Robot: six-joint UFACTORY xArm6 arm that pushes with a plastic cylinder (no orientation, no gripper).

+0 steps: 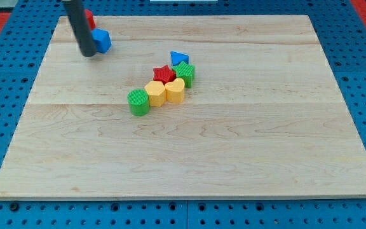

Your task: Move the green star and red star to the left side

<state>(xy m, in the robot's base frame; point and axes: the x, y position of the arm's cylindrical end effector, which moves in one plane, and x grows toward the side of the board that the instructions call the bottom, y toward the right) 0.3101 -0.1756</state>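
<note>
The red star (164, 74) lies near the board's middle, in a tight cluster. The green star (185, 73) sits just to its right, touching it. My tip (88, 54) is at the view's upper left, far left of both stars. It stands right beside a blue block (101, 40), on that block's left. A red block (89, 18) shows partly behind the rod.
A blue triangle (178, 58) sits just above the stars. Two yellow blocks (155, 93) (175, 90) lie below them, and a green cylinder (138, 102) lies at the cluster's left end. The wooden board (234, 152) rests on a blue pegboard.
</note>
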